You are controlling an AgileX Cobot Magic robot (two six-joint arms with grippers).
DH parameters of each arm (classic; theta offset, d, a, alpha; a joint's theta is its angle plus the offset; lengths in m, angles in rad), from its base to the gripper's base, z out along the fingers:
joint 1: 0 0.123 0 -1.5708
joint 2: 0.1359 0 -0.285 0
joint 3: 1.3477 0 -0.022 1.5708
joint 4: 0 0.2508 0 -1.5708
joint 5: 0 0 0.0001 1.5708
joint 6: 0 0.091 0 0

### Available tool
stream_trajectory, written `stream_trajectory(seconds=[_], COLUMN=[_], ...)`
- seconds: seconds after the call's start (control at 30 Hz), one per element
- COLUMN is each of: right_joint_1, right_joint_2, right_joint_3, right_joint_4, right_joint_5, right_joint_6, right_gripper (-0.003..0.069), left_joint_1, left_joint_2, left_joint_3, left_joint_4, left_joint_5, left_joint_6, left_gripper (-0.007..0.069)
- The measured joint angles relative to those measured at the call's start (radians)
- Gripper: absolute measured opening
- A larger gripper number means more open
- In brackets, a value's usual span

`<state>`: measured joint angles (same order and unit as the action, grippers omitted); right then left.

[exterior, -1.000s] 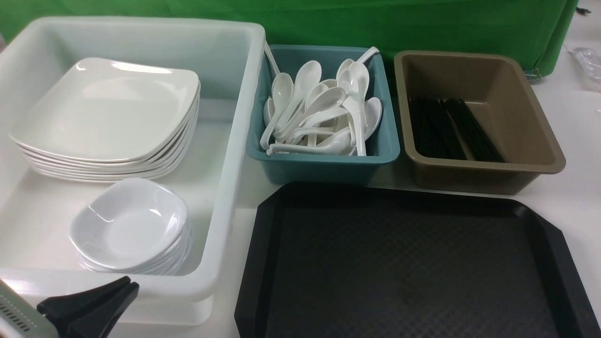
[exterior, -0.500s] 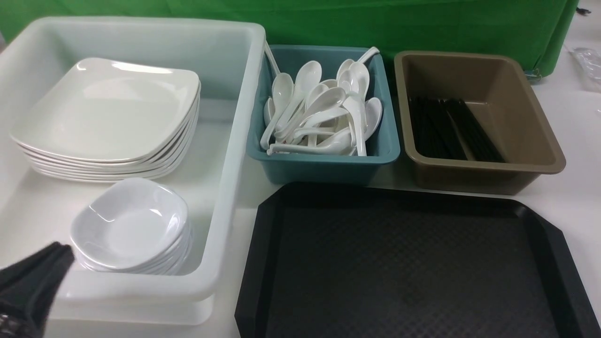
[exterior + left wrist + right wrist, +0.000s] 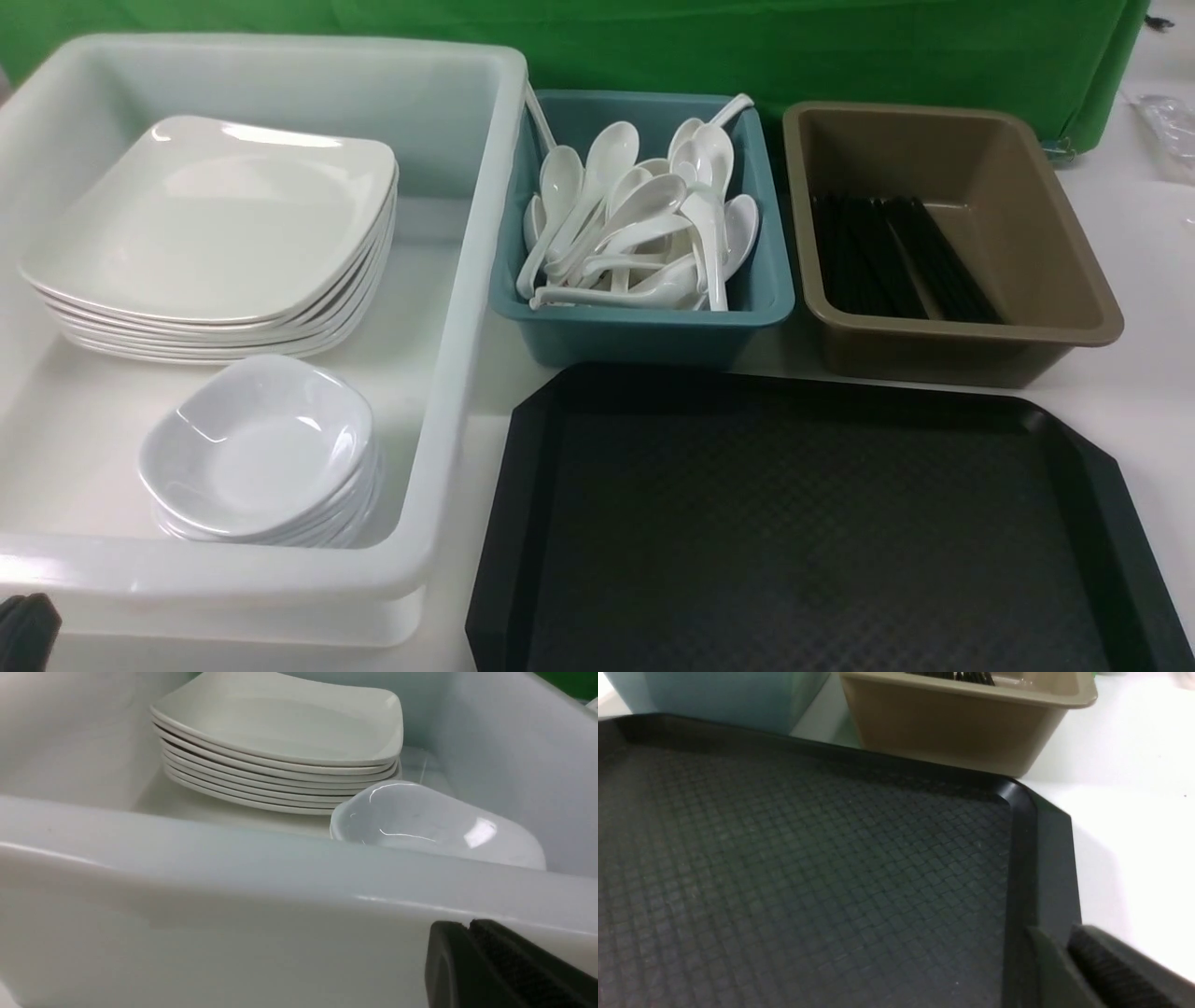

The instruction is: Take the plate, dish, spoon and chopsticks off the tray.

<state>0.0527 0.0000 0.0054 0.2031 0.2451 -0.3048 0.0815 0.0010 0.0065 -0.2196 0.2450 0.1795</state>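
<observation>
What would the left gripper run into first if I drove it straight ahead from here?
Probably the near outer wall of the white tub, below its rim: the left gripper points that way. How much gap remains is unclear.

A green cloth [image 3: 653,42] hangs behind the smooth white table [image 3: 1134,392].

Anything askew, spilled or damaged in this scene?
Nothing spilled or visibly damaged. Slightly untidy: in the blue-green bin, spoons lie jumbled, one handle poking over the rim. The dish stack sits neatly enough.
</observation>
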Motion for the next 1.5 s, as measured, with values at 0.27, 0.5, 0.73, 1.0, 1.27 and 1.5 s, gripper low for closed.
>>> stream_trajectory(seconds=[0.27, 0.5, 0.73, 1.0, 1.27, 1.5], right_joint_1=[0.0, 0.0, 0.0, 0.0, 0.0, 0.0], right_joint_2=[0.0, 0.0, 0.0, 0.0, 0.0, 0.0], right_joint_3=[0.0, 0.0, 0.0, 0.0, 0.0, 0.0], right_joint_4=[0.0, 0.0, 0.0, 0.0, 0.0, 0.0], right_joint_5=[0.0, -0.001, -0.001, -0.001, -0.002, -0.002], right_joint_6=[0.0, 0.0, 0.0, 0.0, 0.0, 0.0], right_gripper=[0.0144, 0.0158, 0.0181, 0.0195, 0.0204, 0.0214], left_joint_1=[0.0, 0.0, 0.0, 0.0, 0.0, 0.0], left_joint_2=[0.0, 0.0, 0.0, 0.0, 0.0, 0.0], left_joint_3=[0.0, 0.0, 0.0, 0.0, 0.0, 0.0], left_joint_4=[0.0, 0.0, 0.0, 0.0, 0.0, 0.0], left_joint_5=[-0.001, -0.001, -0.001, -0.001, -0.001, -0.001], left_joint_6=[-0.005, -0.004, -0.004, -0.004, -0.005, -0.004], left_gripper=[0.0017, 0.0017, 0.0017, 0.0017, 0.0017, 0.0017])
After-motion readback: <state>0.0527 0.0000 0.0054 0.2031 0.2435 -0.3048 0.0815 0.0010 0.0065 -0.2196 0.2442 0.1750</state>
